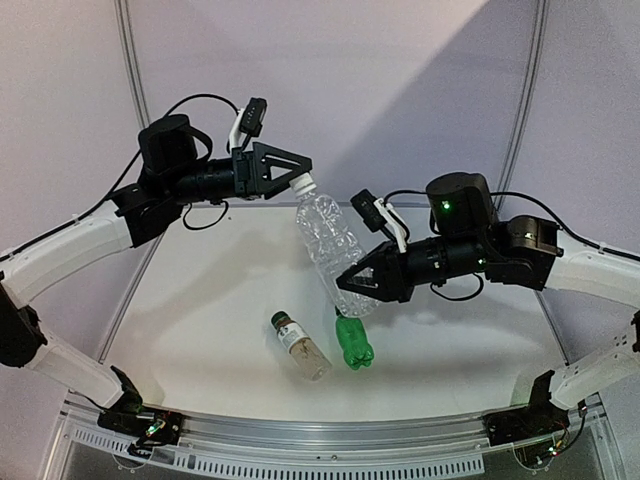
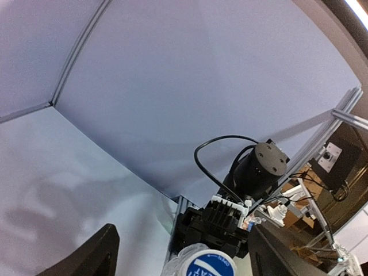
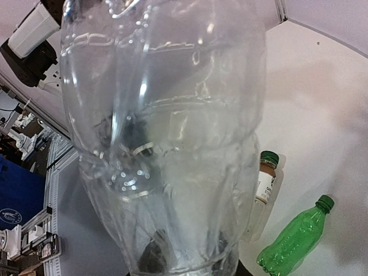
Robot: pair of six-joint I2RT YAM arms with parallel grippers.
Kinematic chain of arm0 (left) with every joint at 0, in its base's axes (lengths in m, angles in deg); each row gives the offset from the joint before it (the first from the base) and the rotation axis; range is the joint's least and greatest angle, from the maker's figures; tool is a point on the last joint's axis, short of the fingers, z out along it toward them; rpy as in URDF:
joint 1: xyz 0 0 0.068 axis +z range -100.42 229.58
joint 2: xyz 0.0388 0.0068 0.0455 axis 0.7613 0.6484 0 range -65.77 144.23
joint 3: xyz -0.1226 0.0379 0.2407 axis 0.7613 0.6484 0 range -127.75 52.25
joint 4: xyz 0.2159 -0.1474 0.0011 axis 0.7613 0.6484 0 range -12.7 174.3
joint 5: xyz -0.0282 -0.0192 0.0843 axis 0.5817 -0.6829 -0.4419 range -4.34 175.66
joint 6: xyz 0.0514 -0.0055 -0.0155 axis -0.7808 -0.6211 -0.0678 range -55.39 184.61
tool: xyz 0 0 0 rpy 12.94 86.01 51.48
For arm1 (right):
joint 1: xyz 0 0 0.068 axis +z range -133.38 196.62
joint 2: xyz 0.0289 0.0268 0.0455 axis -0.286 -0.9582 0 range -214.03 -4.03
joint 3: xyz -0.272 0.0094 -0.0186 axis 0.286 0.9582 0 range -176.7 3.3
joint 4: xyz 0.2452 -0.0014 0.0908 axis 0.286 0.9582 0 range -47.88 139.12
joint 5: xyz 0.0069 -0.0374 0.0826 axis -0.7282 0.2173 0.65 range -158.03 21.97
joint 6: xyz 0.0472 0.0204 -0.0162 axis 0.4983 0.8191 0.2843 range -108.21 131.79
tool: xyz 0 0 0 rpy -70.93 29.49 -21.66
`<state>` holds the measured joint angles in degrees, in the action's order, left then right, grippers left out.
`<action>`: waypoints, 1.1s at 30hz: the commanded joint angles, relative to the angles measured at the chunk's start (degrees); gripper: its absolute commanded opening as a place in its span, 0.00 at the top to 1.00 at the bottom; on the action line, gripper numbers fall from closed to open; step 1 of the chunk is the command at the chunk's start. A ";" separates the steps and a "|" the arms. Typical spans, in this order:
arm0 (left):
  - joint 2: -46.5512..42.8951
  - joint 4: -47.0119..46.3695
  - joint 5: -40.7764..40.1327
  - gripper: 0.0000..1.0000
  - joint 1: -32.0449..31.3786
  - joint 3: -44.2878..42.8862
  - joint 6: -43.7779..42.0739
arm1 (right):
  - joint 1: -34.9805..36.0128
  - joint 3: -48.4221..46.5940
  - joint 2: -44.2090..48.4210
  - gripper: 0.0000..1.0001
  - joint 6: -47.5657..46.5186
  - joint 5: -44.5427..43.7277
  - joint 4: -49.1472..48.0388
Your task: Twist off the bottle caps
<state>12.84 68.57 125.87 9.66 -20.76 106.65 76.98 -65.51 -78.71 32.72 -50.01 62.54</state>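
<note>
A clear ribbed bottle [image 1: 330,245] hangs tilted above the table, cap end up and to the left. My right gripper [image 1: 357,285] is shut on its lower end; in the right wrist view the bottle [image 3: 167,115] fills the frame and the dark fingers [image 3: 150,256] show through it. My left gripper [image 1: 292,179] is open around the white cap [image 1: 303,184]. In the left wrist view the cap [image 2: 208,265], blue printed on top, sits between the spread fingers [image 2: 92,256] without touching them. The green bottle [image 1: 353,343] and the labelled bottle [image 1: 298,345] lie on the table, caps on.
The table [image 1: 200,300] is white, with a metal rail [image 1: 320,440] along its near edge and metal frame rails at the back corners. The two lying bottles sit side by side just below the held one, green cap [image 3: 326,202] beside dark green cap [image 3: 269,157].
</note>
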 commanded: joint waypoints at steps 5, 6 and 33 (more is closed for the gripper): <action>1.56 -1.02 2.75 0.46 -0.86 -0.87 -1.52 | -0.08 -1.85 -1.63 1.00 -0.45 2.94 -0.57; 1.63 -1.00 2.69 0.54 -0.93 -0.76 -1.46 | -0.13 -1.85 -1.69 1.00 -0.52 2.96 -0.53; 14.99 36.94 -33.09 1.00 -3.32 -12.65 28.81 | 3.61 -22.21 -20.21 1.00 0.97 -51.03 28.92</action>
<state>25.10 93.46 94.81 6.86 -31.95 127.43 79.82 -83.92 -96.28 31.41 -86.62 87.76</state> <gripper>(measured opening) 0.290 0.249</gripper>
